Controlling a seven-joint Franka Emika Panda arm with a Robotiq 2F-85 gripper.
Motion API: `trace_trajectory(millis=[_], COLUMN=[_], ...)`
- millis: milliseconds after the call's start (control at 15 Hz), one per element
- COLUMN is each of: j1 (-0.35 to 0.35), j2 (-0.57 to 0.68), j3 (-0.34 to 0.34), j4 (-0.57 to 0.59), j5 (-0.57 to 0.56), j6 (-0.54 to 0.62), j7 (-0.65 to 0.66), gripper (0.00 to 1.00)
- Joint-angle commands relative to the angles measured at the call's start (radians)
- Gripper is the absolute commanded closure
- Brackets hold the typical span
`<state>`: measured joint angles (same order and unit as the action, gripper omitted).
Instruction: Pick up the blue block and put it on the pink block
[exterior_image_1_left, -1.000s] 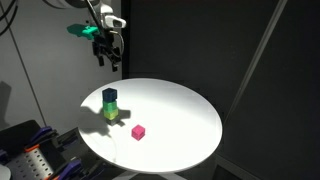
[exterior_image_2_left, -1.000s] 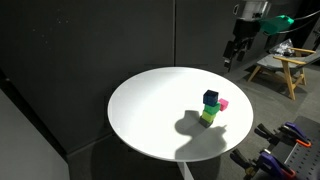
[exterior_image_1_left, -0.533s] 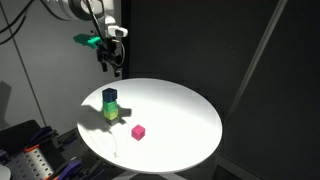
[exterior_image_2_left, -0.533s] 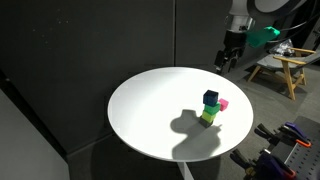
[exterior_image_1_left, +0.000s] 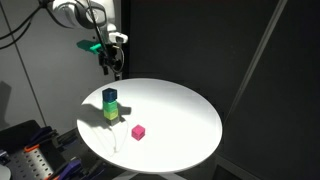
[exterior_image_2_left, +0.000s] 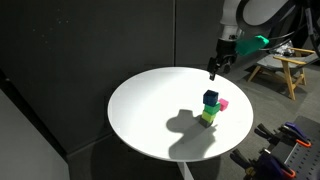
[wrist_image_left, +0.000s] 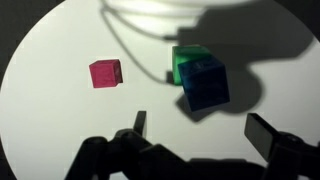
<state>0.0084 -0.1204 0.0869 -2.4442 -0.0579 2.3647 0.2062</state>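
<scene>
Gripper (wrist_image_left: 203, 128) spread wide and empty, hanging high over the rim of the round table (exterior_image_1_left: 180, 105). Blue block (wrist_image_left: 205, 85) sits atop the green cube (wrist_image_left: 185, 58). Pink block (wrist_image_left: 105, 73) lies alone on the table, apart from that stack. Plan: I centre over the blue block, square my fingers to its faces, descend to its level only so the lower cube is not nudged, then close.
</scene>
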Motion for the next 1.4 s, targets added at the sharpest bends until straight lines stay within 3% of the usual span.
trace_trajectory(millis=[0, 1333], j1=[0.013, 0.054], j2=[0.044, 0.178], j3=[0.001, -0.011], j4=[0.025, 0.022], j5=[-0.038, -0.134], j6=[0.010, 0.074], j7=[0.013, -0.022], gripper=[0.00, 0.00])
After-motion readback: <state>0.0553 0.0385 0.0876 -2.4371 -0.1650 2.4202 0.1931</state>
